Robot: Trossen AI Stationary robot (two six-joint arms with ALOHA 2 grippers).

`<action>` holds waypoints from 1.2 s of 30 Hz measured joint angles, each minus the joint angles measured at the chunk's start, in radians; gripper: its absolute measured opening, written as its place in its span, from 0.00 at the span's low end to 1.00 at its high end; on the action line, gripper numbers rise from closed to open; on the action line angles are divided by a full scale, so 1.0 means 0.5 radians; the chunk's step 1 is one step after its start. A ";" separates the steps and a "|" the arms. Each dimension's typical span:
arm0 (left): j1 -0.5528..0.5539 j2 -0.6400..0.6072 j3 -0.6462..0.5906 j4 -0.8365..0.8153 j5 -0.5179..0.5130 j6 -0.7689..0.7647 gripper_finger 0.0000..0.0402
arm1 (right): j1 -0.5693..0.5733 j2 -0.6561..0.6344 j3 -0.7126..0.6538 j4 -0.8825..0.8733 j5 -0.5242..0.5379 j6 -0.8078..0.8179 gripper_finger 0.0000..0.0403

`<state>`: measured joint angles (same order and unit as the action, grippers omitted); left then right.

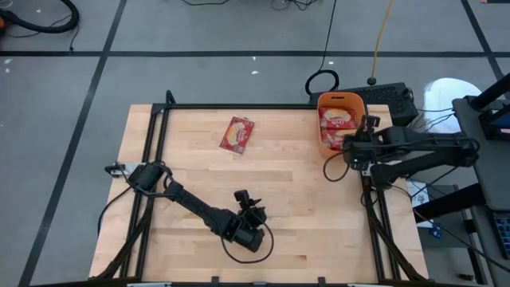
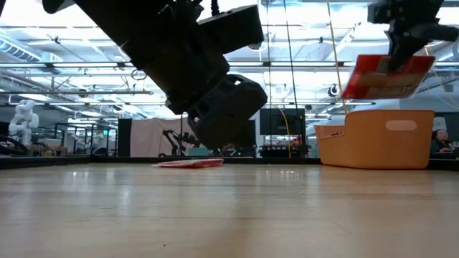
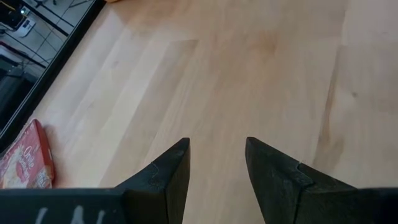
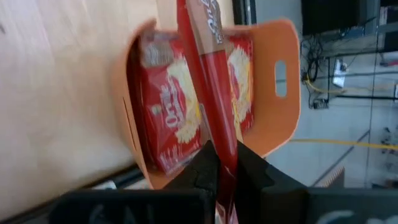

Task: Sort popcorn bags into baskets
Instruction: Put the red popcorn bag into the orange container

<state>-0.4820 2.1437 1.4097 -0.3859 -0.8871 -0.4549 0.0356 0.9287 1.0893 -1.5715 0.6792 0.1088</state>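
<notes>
1. The left gripper [image 1: 253, 209] is seen low over the near middle of the wooden table [image 1: 191, 183]; its fingers [image 3: 168, 171] are parted with bare wood between them, and nothing is held.
2. A popcorn bag [image 1: 237, 134] is found flat on the table, well beyond the left gripper toward the far edge. In the left wrist view this bag [image 3: 28, 158] is cut off by the picture's edge, so only part of it can be made out.
3. The orange basket [image 1: 321, 127] is set at the far right corner of the table, directly under the right gripper [image 1: 360, 135]. Red bags [image 4: 168, 118] are seen lying inside it; their number cannot be counted, since the held bag and the basket's wall cover them.
4. A popcorn bag [image 4: 208, 81] is pinched edge-on between the right gripper's narrowed fingers and is held above the basket, clear of its rim in the low view [image 2: 387, 75]. The fingertips themselves are seen on either side of the bag.
</notes>
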 joint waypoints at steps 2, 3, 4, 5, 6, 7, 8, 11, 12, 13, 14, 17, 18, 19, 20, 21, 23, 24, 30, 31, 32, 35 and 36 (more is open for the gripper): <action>0.002 0.000 0.000 0.014 0.000 0.000 0.40 | -0.038 0.001 -0.048 0.009 0.000 -0.036 0.04; 0.002 0.000 0.000 0.027 0.000 0.001 0.40 | -0.055 0.001 -0.077 0.026 0.000 -0.056 0.04; 0.000 0.001 0.000 0.045 0.000 0.009 0.40 | -0.070 0.001 -0.111 0.051 -0.001 -0.084 0.04; 0.000 0.001 0.000 0.061 0.000 0.018 0.40 | -0.084 0.001 -0.143 0.082 -0.001 -0.120 0.04; 0.000 0.001 0.000 0.076 0.000 0.030 0.40 | -0.099 0.001 -0.176 0.118 -0.001 -0.158 0.04; 0.000 0.001 0.000 0.091 0.000 0.038 0.40 | -0.112 0.001 -0.208 0.157 -0.001 -0.191 0.04; 0.000 0.001 0.000 0.096 0.001 0.050 0.40 | -0.126 0.001 -0.240 0.198 -0.001 -0.225 0.04; 0.000 0.001 0.000 0.095 0.001 0.054 0.40 | -0.166 0.001 -0.325 0.307 -0.002 -0.319 0.04; 0.000 0.001 0.000 0.095 0.001 0.055 0.40 | -0.183 0.002 -0.344 0.330 -0.002 -0.343 0.04; 0.000 0.001 0.000 0.095 0.001 0.056 0.40 | -0.201 0.002 -0.361 0.347 -0.002 -0.364 0.04; 0.000 0.001 0.000 0.095 0.000 0.056 0.40 | -0.219 0.001 -0.377 0.361 -0.001 -0.388 0.04; 0.000 0.001 0.000 0.095 0.001 0.061 0.40 | -0.280 0.001 -0.409 0.393 -0.005 -0.438 0.04; 0.000 0.001 0.000 0.095 0.001 0.061 0.40 | -0.303 0.001 -0.417 0.399 -0.007 -0.456 0.04; 0.000 0.001 0.000 0.095 0.001 0.061 0.40 | -0.323 0.001 -0.423 0.406 -0.009 -0.468 0.04; 0.000 0.001 0.000 0.095 0.001 0.061 0.40 | -0.341 0.001 -0.427 0.420 -0.023 -0.478 0.04; 0.000 0.001 0.000 0.095 0.001 0.060 0.40 | -0.363 0.001 -0.427 0.442 -0.051 -0.497 0.04; 0.000 0.001 0.000 0.095 0.001 0.060 0.40 | -0.399 0.001 -0.427 0.499 -0.096 -0.534 0.04; 0.000 0.001 0.000 0.095 0.001 0.060 0.40 | -0.416 0.001 -0.427 0.528 -0.107 -0.551 0.04; 0.000 0.001 0.000 0.095 0.001 0.056 0.40 | -0.493 0.002 -0.427 0.673 -0.138 -0.677 0.04; 0.000 0.001 0.000 0.095 0.001 0.056 0.40 | -0.509 0.003 -0.427 0.672 -0.168 -0.692 0.04; 0.000 0.001 0.000 0.095 0.001 0.056 0.40 | -0.527 0.005 -0.427 0.668 -0.204 -0.708 0.04; 0.000 0.001 0.000 0.094 0.001 0.056 0.40 | -0.577 0.005 -0.427 0.648 -0.269 -0.715 0.04; 0.000 0.001 0.000 0.095 0.001 0.056 0.40 | -0.593 0.005 -0.427 0.640 -0.267 -0.715 0.04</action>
<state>-0.4820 2.1441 1.4097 -0.3386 -0.8867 -0.4271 -0.2608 0.9310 0.8757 -1.2513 0.5457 -0.2485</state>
